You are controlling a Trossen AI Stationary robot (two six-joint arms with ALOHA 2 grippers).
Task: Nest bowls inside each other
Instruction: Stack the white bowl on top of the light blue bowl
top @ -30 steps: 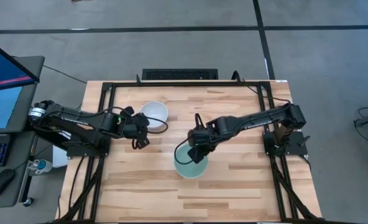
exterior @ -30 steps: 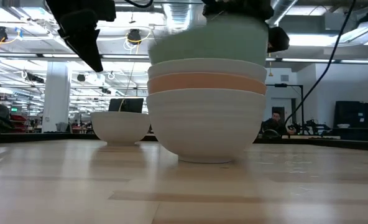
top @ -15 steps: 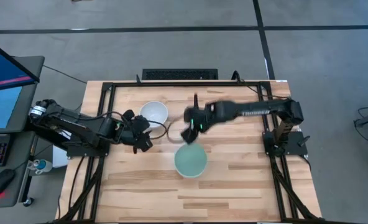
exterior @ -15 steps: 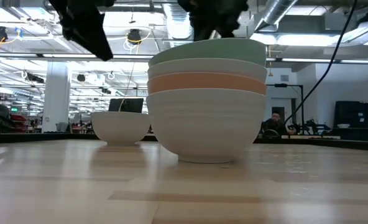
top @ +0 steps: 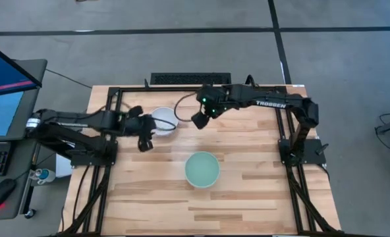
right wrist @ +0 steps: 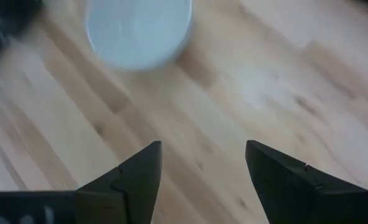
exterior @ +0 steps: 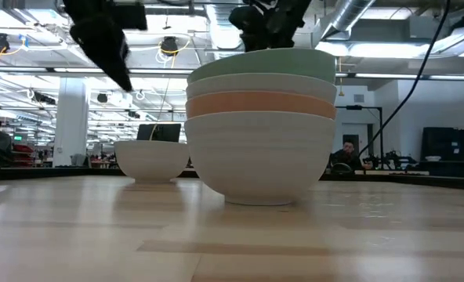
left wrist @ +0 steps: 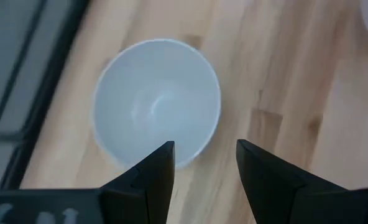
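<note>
A stack of nested bowls (exterior: 259, 129) stands on its base mid-table: white at the bottom, then orange, white, and the mint green bowl (top: 202, 169) on top. A lone white bowl (top: 164, 119) sits upright on the table's far left part; it also shows as the white bowl (left wrist: 157, 99) and the white bowl (right wrist: 138, 30). My left gripper (top: 144, 135) hovers open just left and near of that bowl, above the table. My right gripper (top: 199, 120) is open in the air, to the lone bowl's right and beyond the stack.
A black frame (top: 182, 89) runs around the wooden table top. Bare wood (top: 248, 197) lies right of and nearer than the stack. A black keyboard (top: 190, 78) sits beyond the far edge. A monitor and a mouse stand off the table's left side.
My right gripper let go of the mint green bowl, which dropped level onto the stack. It then rose and swung toward the far edge and left, toward the lone white bowl. My left gripper shifted slightly toward the far edge, closer to that bowl.
</note>
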